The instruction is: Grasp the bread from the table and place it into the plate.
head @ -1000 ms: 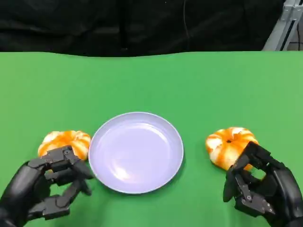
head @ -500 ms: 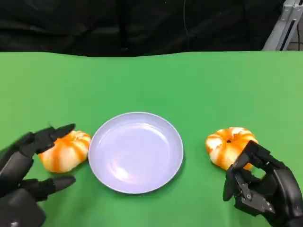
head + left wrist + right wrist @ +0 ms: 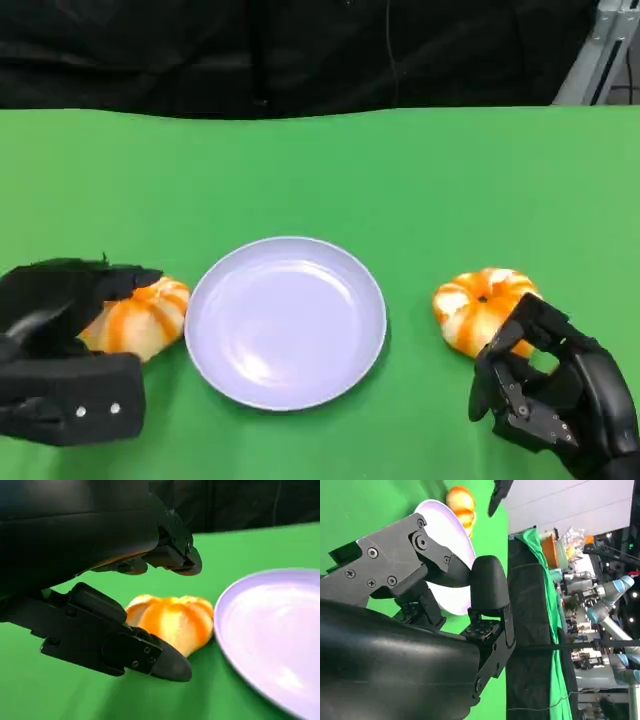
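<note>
We look down on a green worktop (image 3: 400, 170) with a pale lilac plate (image 3: 286, 322) at its centre. To the plate's left lies an orange-and-white bread (image 3: 140, 315), its outer part hidden behind our left hand (image 3: 62, 345). A second bread (image 3: 483, 308) sits to the plate's right, its near edge covered by our right hand (image 3: 550, 395). Our left hand is cut off by the left edge of the head view, our right hand by the lower edge.

In the left wrist view the left fingers (image 3: 150, 655) are spread apart, one set above the left bread (image 3: 170, 622) and one below it, bracketing the loaf. The lower finger lies close against the bread's side; whether it actually touches is hard to make out. The upper fingers stand off it with a visible gap, so nothing is held. The bread rests on the worktop just beside the plate's rim (image 3: 225, 630).

Our right fingers (image 3: 510, 375) are curled inward with nothing between them, just in front of the second bread. In the right wrist view the right hand's (image 3: 445, 605) black shell and fingers block most of the scene, with the plate (image 3: 455, 545) and the far bread (image 3: 461, 502) partly visible behind them.
</note>
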### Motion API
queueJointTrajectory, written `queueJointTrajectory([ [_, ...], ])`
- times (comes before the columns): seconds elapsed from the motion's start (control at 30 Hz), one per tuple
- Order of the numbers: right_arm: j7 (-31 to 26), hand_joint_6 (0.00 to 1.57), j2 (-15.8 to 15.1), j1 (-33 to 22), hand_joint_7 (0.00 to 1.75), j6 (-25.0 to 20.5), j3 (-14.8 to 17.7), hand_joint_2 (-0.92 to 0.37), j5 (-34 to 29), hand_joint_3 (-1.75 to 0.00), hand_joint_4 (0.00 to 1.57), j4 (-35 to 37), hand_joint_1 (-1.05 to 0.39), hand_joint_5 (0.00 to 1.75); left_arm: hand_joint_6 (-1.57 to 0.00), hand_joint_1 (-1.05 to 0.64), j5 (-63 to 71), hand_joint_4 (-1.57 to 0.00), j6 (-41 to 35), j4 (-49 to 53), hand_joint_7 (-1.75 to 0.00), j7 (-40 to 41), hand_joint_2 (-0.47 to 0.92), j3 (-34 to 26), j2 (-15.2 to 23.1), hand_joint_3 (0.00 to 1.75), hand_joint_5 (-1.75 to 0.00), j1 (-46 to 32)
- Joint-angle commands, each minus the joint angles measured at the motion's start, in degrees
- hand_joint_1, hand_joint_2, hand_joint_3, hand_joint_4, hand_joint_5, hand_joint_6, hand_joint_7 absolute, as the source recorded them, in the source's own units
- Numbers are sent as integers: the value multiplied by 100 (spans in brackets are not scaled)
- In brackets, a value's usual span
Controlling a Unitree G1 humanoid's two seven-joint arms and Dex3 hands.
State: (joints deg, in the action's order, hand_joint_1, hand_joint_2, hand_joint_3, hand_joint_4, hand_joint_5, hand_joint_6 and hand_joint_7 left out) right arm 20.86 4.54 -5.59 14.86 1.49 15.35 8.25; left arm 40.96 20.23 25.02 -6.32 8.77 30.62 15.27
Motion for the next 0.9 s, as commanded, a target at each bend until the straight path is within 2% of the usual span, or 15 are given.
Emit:
queueJointTrajectory([
  [0.03, -105, 61, -26, -23, 175, -15, 13, -62, 3, -107, 84, -89, -13, 175, -48, -81, 52, -38, 136, 849, -1, 307, 92, 349, 69, 1, -5, 496],
  [0.47, -70, 61, -35, -24, 175, 36, 24, -63, 46, -106, 84, -68, -12, 175, -47, -81, 19, -39, 375, 2578, 0, 925, 92, 1127, -96, 4, -2, 1286],
  [0.7, -83, 61, -56, -53, 175, 4, 10, -60, 15, -111, 84, -126, -12, 175, -46, -82, 179, -38, 326, 3291, -1, 1392, 92, 1545, -234, 12, -1, 1572],
  [0.8, -114, 61, -43, -66, 175, 11, 5, -60, -5, -110, 84, -151, -13, 175, -51, -66, 362, -41, 301, 3493, -2, 1969, 92, 1760, -304, 10, -2, 1592],
  [0.87, -90, 61, -35, -58, 175, 39, 12, -61, 21, -110, 84, -127, -13, 175, -65, -36, 451, -58, 277, 3544, -5, 2400, 92, 1856, -348, 10, -6, 1565],
  [0.9, -70, 61, -37, -47, 175, 64, 17, -61, 30, -110, 84, -99, -13, 175, -75, -26, 434, -71, 291, 3552, -6, 2545, 92, 1859, -365, 15, -8, 1545],
])
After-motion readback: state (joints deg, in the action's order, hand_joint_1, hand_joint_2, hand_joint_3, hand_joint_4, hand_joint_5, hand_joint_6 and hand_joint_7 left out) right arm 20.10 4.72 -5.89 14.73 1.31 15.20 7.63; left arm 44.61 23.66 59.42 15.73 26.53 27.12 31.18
